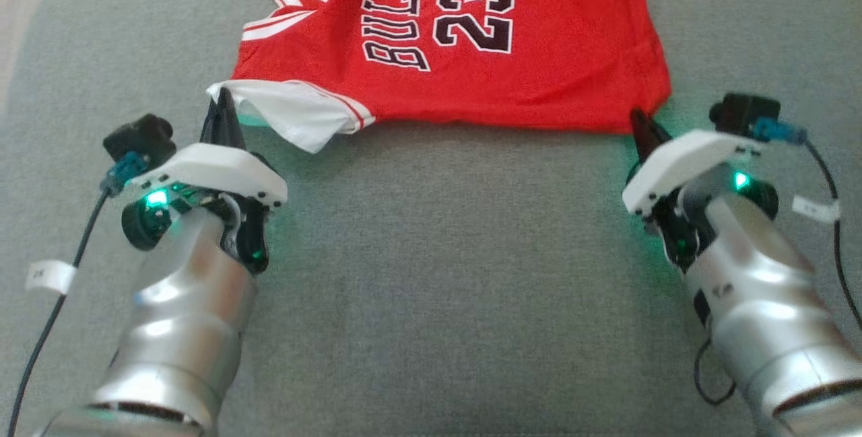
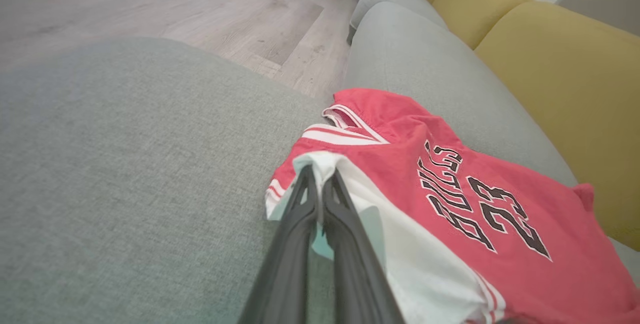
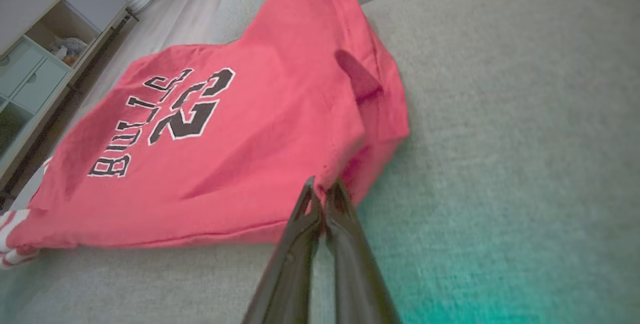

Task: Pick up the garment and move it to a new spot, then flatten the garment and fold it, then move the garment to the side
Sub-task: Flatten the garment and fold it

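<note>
Left gripper (image 2: 318,176): jaws pressed together on the white sleeve corner (image 1: 296,110) of the jersey (image 1: 485,66).
Right gripper (image 3: 321,189): jaws pinched shut on the red hem corner (image 1: 656,102), at the opposite end of the same near edge.
Jersey: lies print-up on the grey sofa cushion (image 1: 431,262), its near edge stretched straight between the two grips.
Purpose, as judged: a two-corner hold lets the cloth be drawn taut and flat, or dragged, without bunching.

The jersey's (image 2: 400,164) white sleeve edge is pinched at centre frame by the closed left gripper (image 2: 320,176).
</note>
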Motion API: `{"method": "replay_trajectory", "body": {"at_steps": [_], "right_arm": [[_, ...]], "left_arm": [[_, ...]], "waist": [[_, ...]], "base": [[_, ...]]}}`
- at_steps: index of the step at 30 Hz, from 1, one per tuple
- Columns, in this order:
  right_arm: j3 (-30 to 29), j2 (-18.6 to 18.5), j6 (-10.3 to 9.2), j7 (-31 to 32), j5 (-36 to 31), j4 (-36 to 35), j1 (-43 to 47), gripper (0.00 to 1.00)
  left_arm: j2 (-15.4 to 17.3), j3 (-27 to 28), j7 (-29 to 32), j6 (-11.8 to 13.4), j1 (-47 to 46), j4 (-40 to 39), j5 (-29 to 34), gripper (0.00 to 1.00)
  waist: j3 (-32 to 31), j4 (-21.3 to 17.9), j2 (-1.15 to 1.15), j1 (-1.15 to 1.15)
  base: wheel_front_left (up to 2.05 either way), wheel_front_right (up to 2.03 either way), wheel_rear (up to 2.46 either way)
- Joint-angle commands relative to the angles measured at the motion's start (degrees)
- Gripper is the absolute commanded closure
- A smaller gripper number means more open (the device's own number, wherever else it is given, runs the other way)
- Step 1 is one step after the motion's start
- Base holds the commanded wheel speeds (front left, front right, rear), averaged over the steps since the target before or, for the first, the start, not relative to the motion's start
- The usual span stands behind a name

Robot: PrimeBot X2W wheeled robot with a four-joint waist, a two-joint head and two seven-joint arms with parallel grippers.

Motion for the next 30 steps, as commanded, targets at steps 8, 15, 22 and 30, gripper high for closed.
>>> {"method": "replay_trajectory", "body": {"at_steps": [8,15,22,30], "right_arm": [[6.46,-4.90,-0.04,-7.06,8.54,-12.99,13.77,1.00],[5.39,-10.35,-0.04,-4.60,10.20,-24.00,27.88,1.00],[-3.47,-11.75,-0.04,3.96,5.89,-35.41,39.64,1.00],[-21.26,-2.56,-0.04,24.86,-7.12,-59.67,56.14,1.00]], "left_arm": [[3.67,8.89,-0.71,0.44,19.04,-22.05,8.26,1.00],[5.86,10.16,0.51,3.56,38.06,-39.80,11.50,1.00],[8.54,10.38,12.18,11.48,54.77,-65.78,12.66,1.00],[10.03,9.57,24.52,18.27,66.77,-88.96,13.57,1.00]], "waist": [[-3.53,1.04,0.00,-0.01],[-7.62,1.32,0.00,-0.01],[-8.89,1.44,0.00,-0.01],[-9.23,1.86,0.00,-0.01]], "base": [[0.00,0.00,0.00],[0.00,0.00,0.00],[0.00,0.00,0.00],[0.00,0.00,0.00]]}}
